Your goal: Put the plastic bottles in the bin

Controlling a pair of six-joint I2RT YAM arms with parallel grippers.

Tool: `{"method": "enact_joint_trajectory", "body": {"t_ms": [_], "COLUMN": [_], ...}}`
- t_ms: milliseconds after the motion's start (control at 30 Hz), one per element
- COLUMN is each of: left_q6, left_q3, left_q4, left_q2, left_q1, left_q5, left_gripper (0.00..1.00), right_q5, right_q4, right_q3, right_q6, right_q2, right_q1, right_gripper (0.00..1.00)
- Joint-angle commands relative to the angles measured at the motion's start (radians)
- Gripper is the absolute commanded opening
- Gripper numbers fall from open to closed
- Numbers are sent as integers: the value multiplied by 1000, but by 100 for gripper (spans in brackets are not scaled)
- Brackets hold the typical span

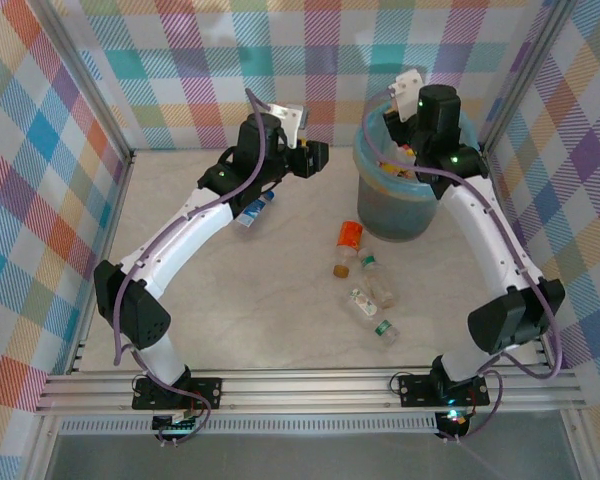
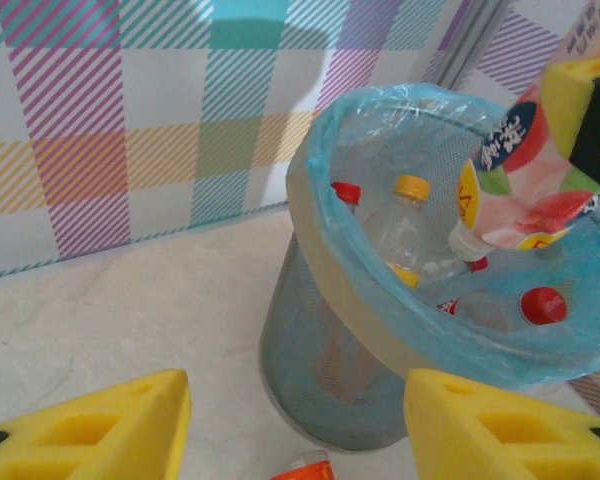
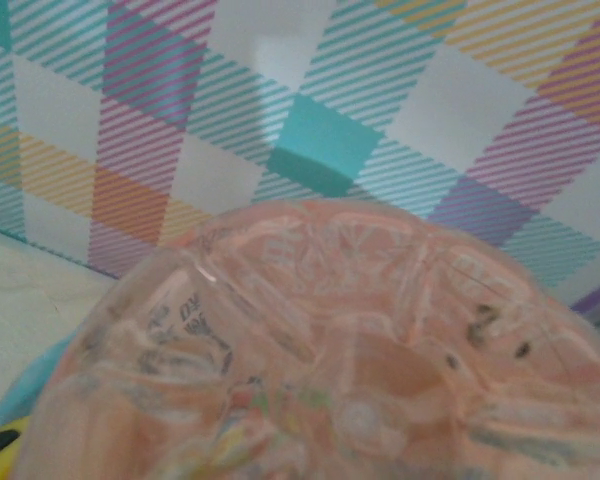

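bottle (image 2: 525, 190) in right end effector (image 1: 405, 150), over bin (image 1: 400, 215)

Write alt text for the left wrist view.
A mesh bin lined with a blue bag stands on the table, several bottles already inside. The right gripper holds a pink-labelled bottle over the bin at upper right. The left gripper's yellow fingers stand open and empty at the bottom edge.

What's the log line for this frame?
right gripper: holding pink-labelled bottle over bin | left gripper: open, empty | loose bottles: on table
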Motion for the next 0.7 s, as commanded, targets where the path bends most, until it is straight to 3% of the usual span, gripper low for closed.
{"method": "enact_joint_trajectory", "body": {"t_ms": [0,367,667], "left_q6": [-22,-60,-63], "left_q3": [-30,-78,-56], "left_q4": [44,67,53], "left_q2": [-48,-53,-33], "left_q1": [19,71,85], "left_q5": [-44,-7,17], "left_gripper": [58,58,58], "right_q5": [-90,-74,-58], "right_q4": [29,48,-8], "right_q3": [97,146,165], "right_q6": [75,121,139], "right_q2": [54,261,281], "right_q1": [-3,-5,-17], "right_gripper": [54,63,71]}}
